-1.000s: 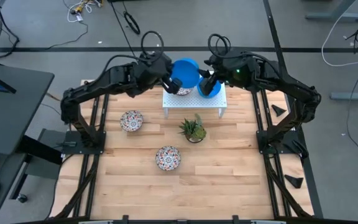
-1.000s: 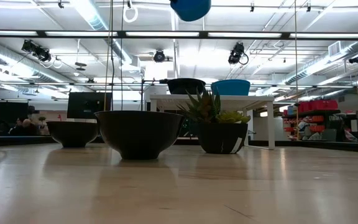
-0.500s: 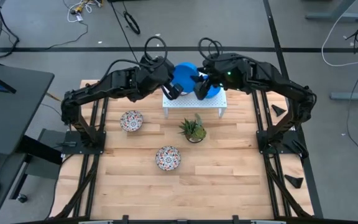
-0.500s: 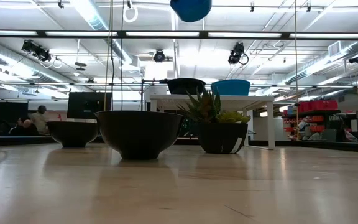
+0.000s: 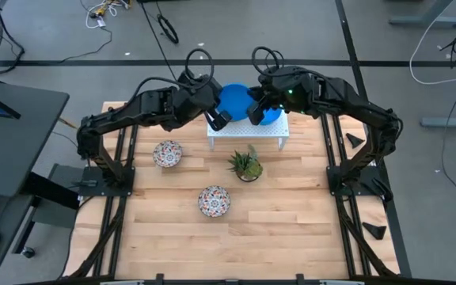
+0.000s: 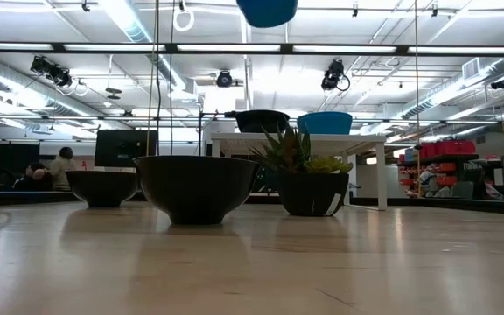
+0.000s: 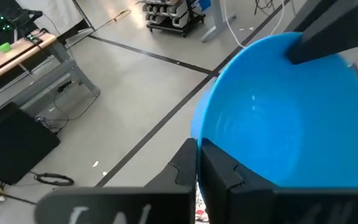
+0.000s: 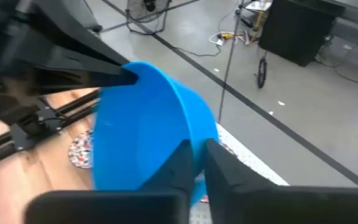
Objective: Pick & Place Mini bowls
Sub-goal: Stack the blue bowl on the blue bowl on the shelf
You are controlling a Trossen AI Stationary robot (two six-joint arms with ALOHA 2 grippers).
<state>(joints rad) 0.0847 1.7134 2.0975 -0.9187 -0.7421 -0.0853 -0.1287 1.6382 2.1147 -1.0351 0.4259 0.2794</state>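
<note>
A bright blue mini bowl [image 5: 234, 100] hangs high over the white perforated stand [image 5: 248, 131] at the table's far side, tipped on its side. Both grippers are shut on it: my left gripper [image 5: 217, 119] on one side of the rim, my right gripper [image 5: 253, 109] on the opposite side. Only its bottom [image 6: 267, 10] shows at the top of the low view. A second blue bowl [image 5: 271, 115] sits on the stand, with a dark-looking bowl [image 6: 262, 121] beside it. Two patterned bowls [image 5: 167, 153] [image 5: 214, 200] rest on the wooden table. My left gripper pinches the blue bowl's rim [image 7: 207, 134], one finger inside the hollow and one outside. The bowl is lifted clear of the stand and tipped. My right gripper pinches the opposite side of the rim [image 8: 199, 129], also with one finger inside and one outside, its fingers facing the left gripper's fingers [image 8: 118, 77].
A small potted green plant [image 5: 246, 165] stands just in front of the stand, between it and the nearer patterned bowl. Free wood lies along the near and right parts of the table. People show in the room behind, left of the dark bowl in the low view.
My right gripper has moved toward the table's left, up to the held blue bowl, and has shut on its rim opposite the left gripper. The bowl has stayed high above the stand in the left gripper, shifting only slightly.
</note>
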